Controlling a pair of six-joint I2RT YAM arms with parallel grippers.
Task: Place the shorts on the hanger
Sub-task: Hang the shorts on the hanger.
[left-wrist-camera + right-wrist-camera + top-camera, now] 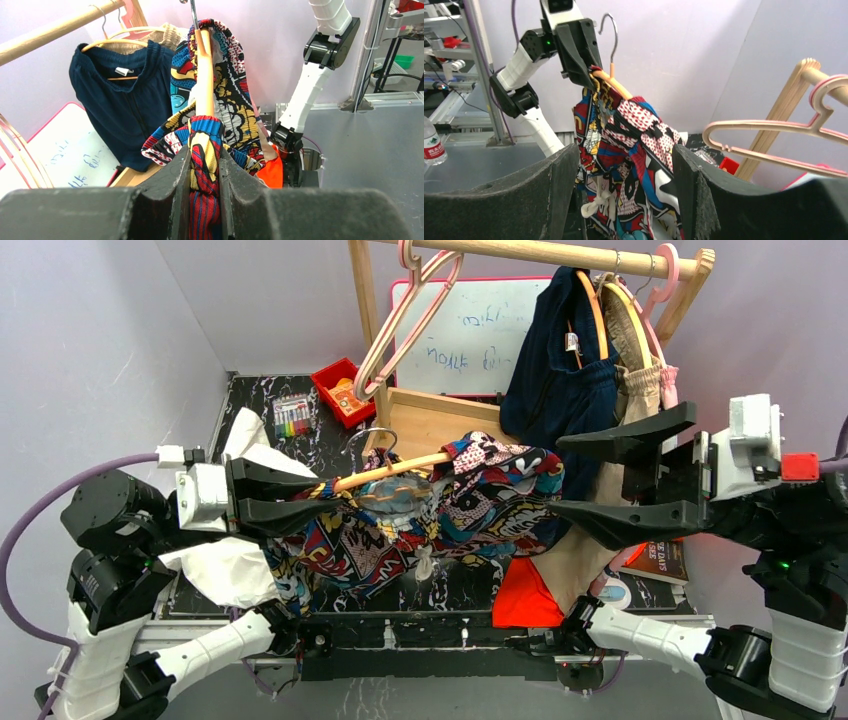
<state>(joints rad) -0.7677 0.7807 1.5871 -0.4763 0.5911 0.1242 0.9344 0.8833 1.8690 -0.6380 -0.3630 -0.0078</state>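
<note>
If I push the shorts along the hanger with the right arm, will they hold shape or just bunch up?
Likely floppy: the shorts drape in loose folds over the hanger and sag below it, so a push would probably bunch them. Probably light: the slim hanger looks unbent. They may slip, being clamped only at the left end effector.

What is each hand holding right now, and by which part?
The left hand pinches the shorts where their fabric wraps one end of the hanger. The right hand is open and holds nothing.
</note>
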